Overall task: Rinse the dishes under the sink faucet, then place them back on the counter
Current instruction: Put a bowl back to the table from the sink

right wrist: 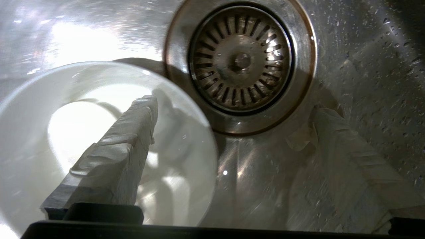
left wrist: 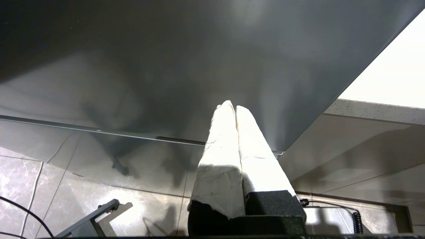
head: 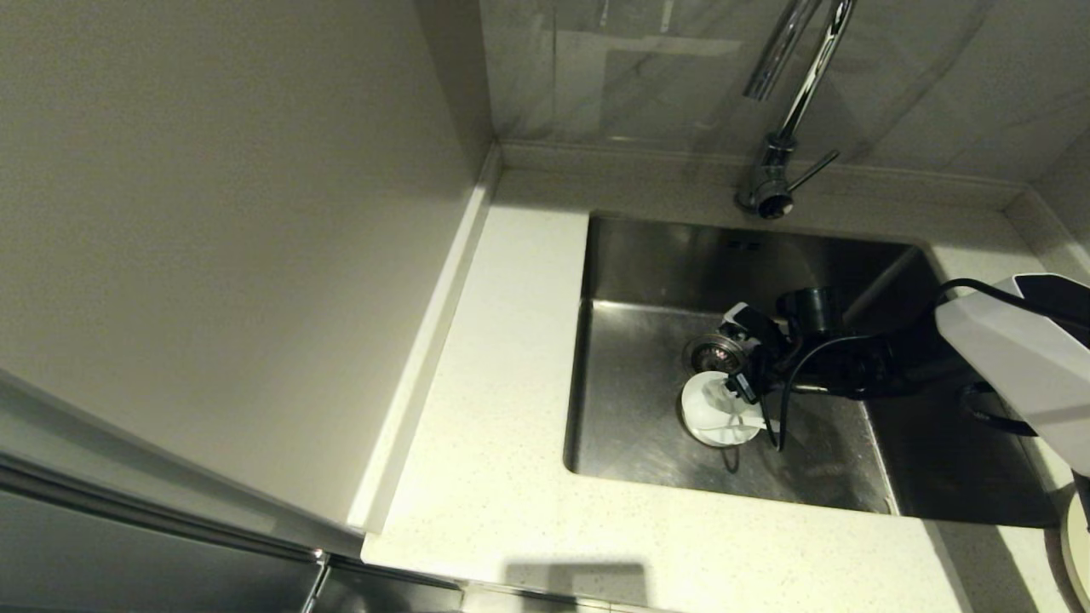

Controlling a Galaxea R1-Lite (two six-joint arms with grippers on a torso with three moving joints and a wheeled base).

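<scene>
Where the worktop wraps the basin: counter (head: 502, 409), pale speckled stone, low raised back edge, running along the sink's left, front and back sides.

Sink (head: 647, 281), deep square stainless steel, set into the counter; two small overflow slots in the back wall; water droplets on the floor of the basin.

Faucet (head: 779, 128), chrome gooseneck on a cylindrical base, thin side lever, standing on the counter behind the sink's back edge.

Right arm, white shell, reaching from the right side down into the basin.

Plate (head: 1077, 549), cream-beige, only a sliver of rim visible on the counter at the sink's front right corner.

Bowl (head: 711, 417), small, round, white, upright on the sink floor, rim just beside the drain strainer (right wrist: 241, 61).

Right claw (head: 739, 375), low in the sink, fingers spread apart, straddling the bowl's rim: one finger (right wrist: 132, 132) inside the bowl, the other outside, beside the strainer. Cannot tell whether either touches the wall.

Left claw (left wrist: 231, 108), away from the sink, beside a dark cabinet front, fingers pressed together, holding nothing.
</scene>
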